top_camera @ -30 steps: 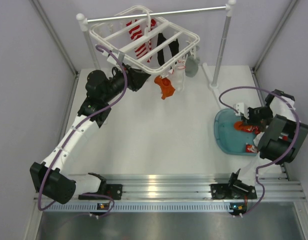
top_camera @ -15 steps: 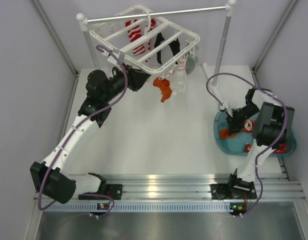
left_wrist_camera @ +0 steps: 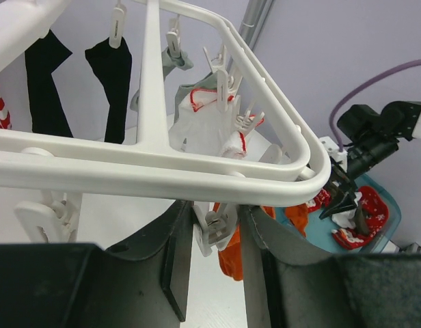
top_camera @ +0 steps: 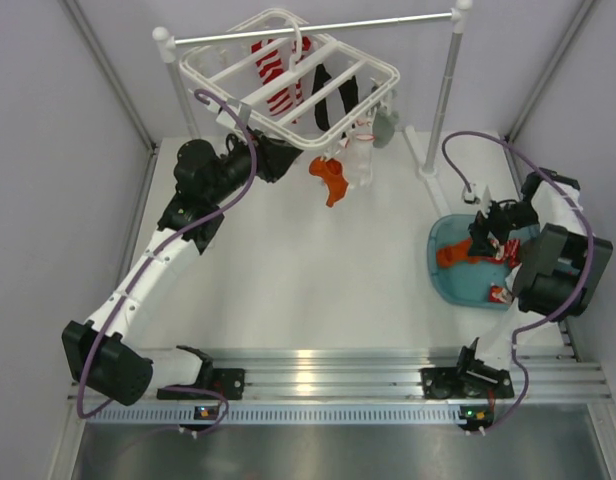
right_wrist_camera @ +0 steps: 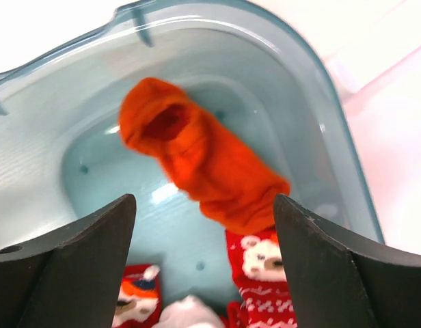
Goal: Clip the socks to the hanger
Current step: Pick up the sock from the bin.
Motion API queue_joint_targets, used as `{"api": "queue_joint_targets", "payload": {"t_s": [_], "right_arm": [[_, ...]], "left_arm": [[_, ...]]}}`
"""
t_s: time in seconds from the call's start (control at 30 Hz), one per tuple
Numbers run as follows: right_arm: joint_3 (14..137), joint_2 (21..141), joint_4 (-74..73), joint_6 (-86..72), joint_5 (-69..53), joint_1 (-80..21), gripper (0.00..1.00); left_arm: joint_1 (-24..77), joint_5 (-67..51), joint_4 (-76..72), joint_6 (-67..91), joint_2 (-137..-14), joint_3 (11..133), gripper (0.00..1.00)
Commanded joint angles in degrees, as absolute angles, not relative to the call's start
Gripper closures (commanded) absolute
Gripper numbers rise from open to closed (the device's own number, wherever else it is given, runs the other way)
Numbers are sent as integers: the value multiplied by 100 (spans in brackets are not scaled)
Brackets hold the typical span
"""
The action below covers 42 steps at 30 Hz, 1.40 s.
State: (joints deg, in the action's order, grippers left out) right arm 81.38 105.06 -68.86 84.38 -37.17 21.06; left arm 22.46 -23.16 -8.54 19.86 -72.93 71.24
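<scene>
Right gripper [right_wrist_camera: 204, 203] apart over diagonal orange sock [right_wrist_camera: 197, 164], cuff [right_wrist_camera: 159, 123] leftward; left gripper [left_wrist_camera: 216, 210] clamped on hanger clip [left_wrist_camera: 221, 230].

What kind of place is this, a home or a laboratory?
Most likely a robot test cell in a laboratory: two arms bolted to a metal rail, a white table boxed in by plain panels, and a hanger and teal tub of socks set out for practice.
</scene>
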Motion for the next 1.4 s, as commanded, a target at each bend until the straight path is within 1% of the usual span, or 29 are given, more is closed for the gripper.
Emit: {"api": "queue_joint_targets", "payload": {"t_s": [0.0, 0.17, 0.4, 0.5, 0.6, 0.67, 0.8, 0.9, 0.93, 1.0, 1.03, 1.13, 1.23, 1.37], "right_arm": [[7527, 9583, -6707, 8903, -4140, 2180, 19], [6645, 9053, -5777, 9132, -4183, 2145, 16], [6320, 9342, -4581, 8324, -4394, 2057, 15], [6267, 9509, -4335, 8113, -4395, 2013, 15], [6267, 9711, -4245, 7972, -4351, 1934, 18], [6267, 9852, -4280, 7989, -4280, 1898, 20], [6258, 9949, -4412, 8182, -4193, 1828, 21], [6231, 10002, -4412, 8253, -4096, 1802, 29], [6240, 10028, -4551, 8410, -4070, 1793, 38], [6240, 10037, -4632, 8516, -4043, 1802, 62], [6249, 10028, -4701, 8604, -4043, 1802, 80], [6345, 9844, -5184, 8867, -4148, 1863, 100], [6521, 9467, -5659, 9061, -4358, 1951, 100], [6820, 8590, -6204, 9211, -4850, 2013, 100]], "left_arm": [[2224, -2400, -1046, 2074, -7295, 7172, 100], [2224, -2408, -1046, 2100, -7330, 7198, 100], [2224, -2382, -1046, 2127, -7356, 7198, 100], [2224, -2373, -1063, 2127, -7374, 7207, 100], [2224, -2356, -1055, 2127, -7400, 7207, 100], [2224, -2355, -1063, 2127, -7392, 7216, 100], [2224, -2355, -1063, 2101, -7392, 7216, 100], [2224, -2338, -1055, 2101, -7383, 7207, 100], [2224, -2338, -1055, 2101, -7383, 7207, 100], [2224, -2338, -1063, 2109, -7374, 7207, 100], [2224, -2329, -1072, 2109, -7365, 7207, 100], [2224, -2320, -1063, 2092, -7339, 7181, 100], [2224, -2312, -1046, 2066, -7295, 7154, 100], [2224, -2311, -1055, 2048, -7277, 7154, 100]]}}
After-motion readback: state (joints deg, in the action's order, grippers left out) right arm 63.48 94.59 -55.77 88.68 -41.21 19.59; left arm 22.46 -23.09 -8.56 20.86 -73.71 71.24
